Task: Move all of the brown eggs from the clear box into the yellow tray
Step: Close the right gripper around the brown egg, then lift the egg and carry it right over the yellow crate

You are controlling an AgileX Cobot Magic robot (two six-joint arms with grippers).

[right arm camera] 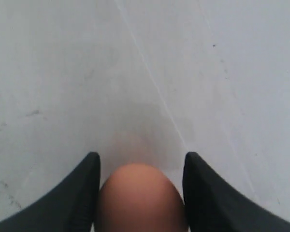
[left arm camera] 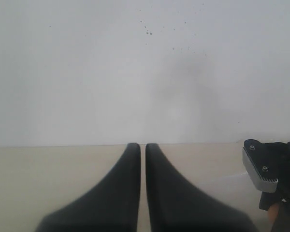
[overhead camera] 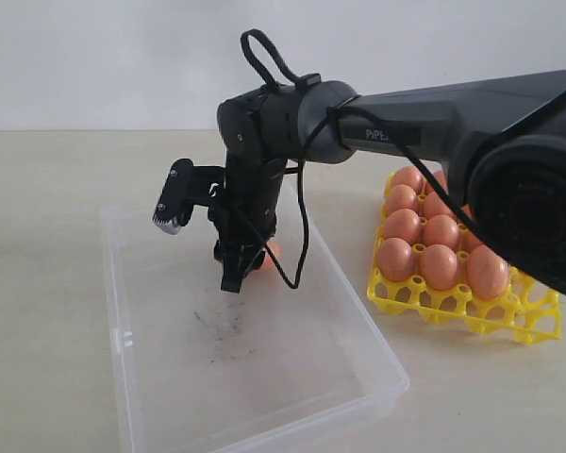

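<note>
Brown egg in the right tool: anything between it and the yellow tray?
Only the clear box's low side wall lies between the brown egg in the right tool and the yellow tray. Nothing else shows on the table between them, and the tray's empty cups are at its right end.

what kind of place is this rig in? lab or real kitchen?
Most likely a lab or test bench, not a kitchen: a bare beige tabletop against a plain white wall, and all that shows on it is the robot arm, a clear box and a yellow tray of brown eggs.
</note>
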